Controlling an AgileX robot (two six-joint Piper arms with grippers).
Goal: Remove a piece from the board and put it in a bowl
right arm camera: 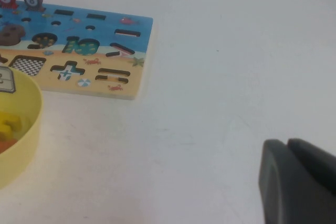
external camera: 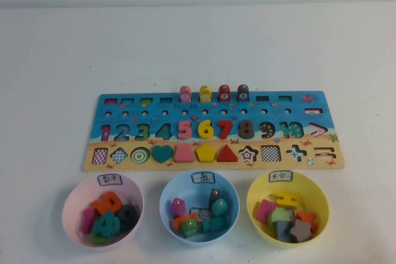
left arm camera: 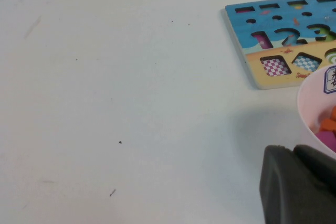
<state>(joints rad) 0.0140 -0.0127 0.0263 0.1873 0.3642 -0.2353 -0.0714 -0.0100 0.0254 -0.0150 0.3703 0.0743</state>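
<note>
The dark brownish-grey star piece point(external camera: 301, 230) lies inside the yellow bowl point(external camera: 257, 202), among several other coloured pieces. The board point(external camera: 192, 108) lies flat beyond the three bowls, and its star slot point(external camera: 248, 153) stands empty. Neither gripper shows in the high view. My left gripper point(left arm camera: 294, 150) is shut and empty, low over the table beside the pink bowl point(left arm camera: 315, 98), with the board's left end point(left arm camera: 252, 64) ahead. My right gripper point(right arm camera: 287, 142) is shut and empty over bare table, right of the yellow bowl point(right arm camera: 21, 145) and the board's right end point(right arm camera: 105, 30).
A pink bowl point(external camera: 74, 205) and a light blue bowl point(external camera: 170, 199), both holding pieces, stand in a row left of the yellow bowl. Several numerals, shapes and pegged pieces remain on the board. White table lies on both sides.
</note>
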